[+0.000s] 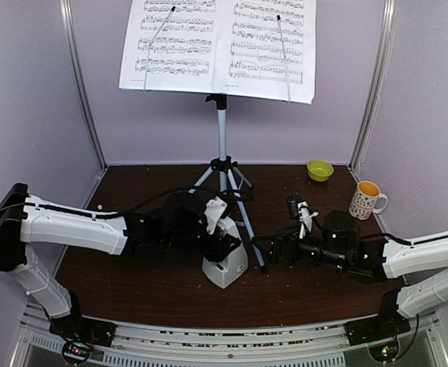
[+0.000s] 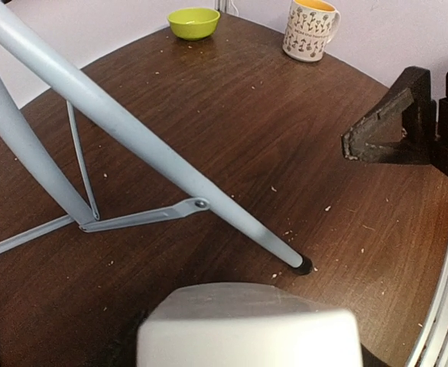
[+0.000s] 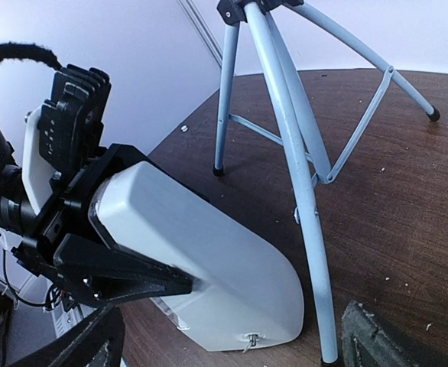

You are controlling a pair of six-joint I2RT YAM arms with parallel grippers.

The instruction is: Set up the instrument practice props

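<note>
The music stand's tripod (image 1: 222, 172) stands mid-table, and its desk carries two sheet-music pages (image 1: 220, 46) at the top of the overhead view. Just left of the tripod's near right leg (image 3: 304, 206), the white pyramid metronome (image 1: 225, 266) sits on the table. My left gripper (image 1: 224, 246) is opening around the metronome's upper part; one black finger (image 3: 124, 271) is at its side. The metronome's top (image 2: 247, 325) fills the bottom of the left wrist view. My right gripper (image 1: 264, 248) stands open just right of that leg, facing the metronome, with nothing between its fingertips (image 3: 396, 336).
A yellow-green bowl (image 1: 319, 170) and a white mug with an orange inside (image 1: 368, 199) stand at the back right. The tripod's three legs spread across the middle of the brown table (image 2: 232, 107). Purple walls close in the back and sides.
</note>
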